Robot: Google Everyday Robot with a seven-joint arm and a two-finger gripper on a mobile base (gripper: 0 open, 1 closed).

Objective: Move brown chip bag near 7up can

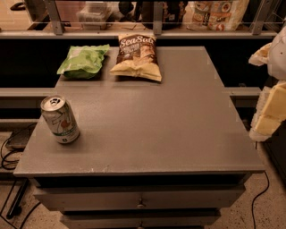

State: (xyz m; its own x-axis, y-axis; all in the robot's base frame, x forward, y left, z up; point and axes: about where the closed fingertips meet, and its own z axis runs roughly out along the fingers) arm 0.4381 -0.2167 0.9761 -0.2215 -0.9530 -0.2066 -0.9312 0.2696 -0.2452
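Observation:
The brown chip bag (137, 57) lies flat at the far middle of the grey table (178, 125), with its "Sea Salt" lettering at the far end and its pale yellow part toward me. The 7up can (60, 119) stands upright near the table's front left corner, well apart from the bag. My gripper (271, 109) shows as white and pale yellow shapes at the right edge of the view, beyond the table's right side and away from both objects. It holds nothing that I can see.
A plain green chip bag (83, 60) lies just left of the brown bag. A shelf rail with snack packages (218, 13) runs behind the table. Drawers (140, 201) sit under the tabletop. Cables (9, 156) lie on the floor at left.

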